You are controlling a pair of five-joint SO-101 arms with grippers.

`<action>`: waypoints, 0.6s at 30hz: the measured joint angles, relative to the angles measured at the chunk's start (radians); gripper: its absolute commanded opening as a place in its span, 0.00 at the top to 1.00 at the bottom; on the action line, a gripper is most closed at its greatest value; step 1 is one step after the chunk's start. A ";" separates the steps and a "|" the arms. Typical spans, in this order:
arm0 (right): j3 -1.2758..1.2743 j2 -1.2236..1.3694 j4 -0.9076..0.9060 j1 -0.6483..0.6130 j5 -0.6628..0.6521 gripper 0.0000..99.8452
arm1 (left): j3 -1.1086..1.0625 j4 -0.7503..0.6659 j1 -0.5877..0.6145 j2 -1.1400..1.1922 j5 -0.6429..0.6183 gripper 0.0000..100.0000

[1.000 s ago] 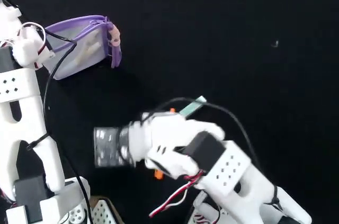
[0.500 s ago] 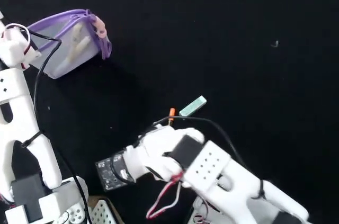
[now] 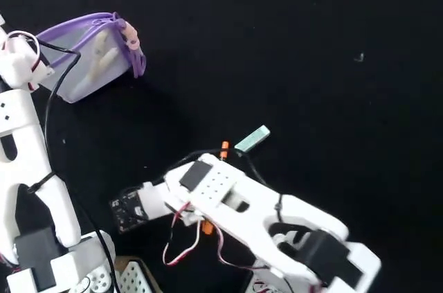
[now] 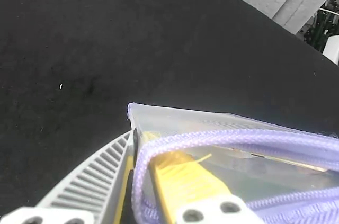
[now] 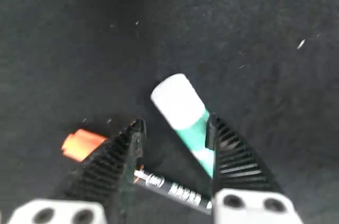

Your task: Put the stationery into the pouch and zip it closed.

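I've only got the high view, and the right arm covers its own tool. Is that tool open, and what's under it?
Observer: The right tool is open, and the green and white stick lies between its fingertips.
Operator: Anything else near it?
Observer: An orange piece lies just outside one finger, on the black table.
Operator: And the left tool's hold on the pouch?
Observer: The left tool is shut on the rim of the pouch, with its yellow finger inside the purple zipper edge.
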State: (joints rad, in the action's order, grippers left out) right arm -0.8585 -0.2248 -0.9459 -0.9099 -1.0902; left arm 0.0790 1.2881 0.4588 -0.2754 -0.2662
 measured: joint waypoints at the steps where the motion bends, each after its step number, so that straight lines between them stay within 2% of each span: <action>1: 0.000 0.020 0.017 0.000 0.000 0.82 | 0.000 0.000 0.000 0.000 0.000 0.97; 6: -0.002 0.083 0.072 0.000 0.000 0.85 | 0.000 0.000 0.000 0.000 0.000 0.97; 12: -0.002 0.083 0.083 0.000 0.000 0.99 | 0.000 0.000 0.000 0.000 0.000 0.97; 18: 0.008 0.084 0.077 0.054 0.000 0.99 | 0.000 0.000 0.000 0.000 0.000 0.97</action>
State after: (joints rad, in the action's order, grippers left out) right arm -0.8508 -0.1404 -0.8692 -0.8562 -1.0902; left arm 0.0790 1.2881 0.4588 -0.2754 -0.2662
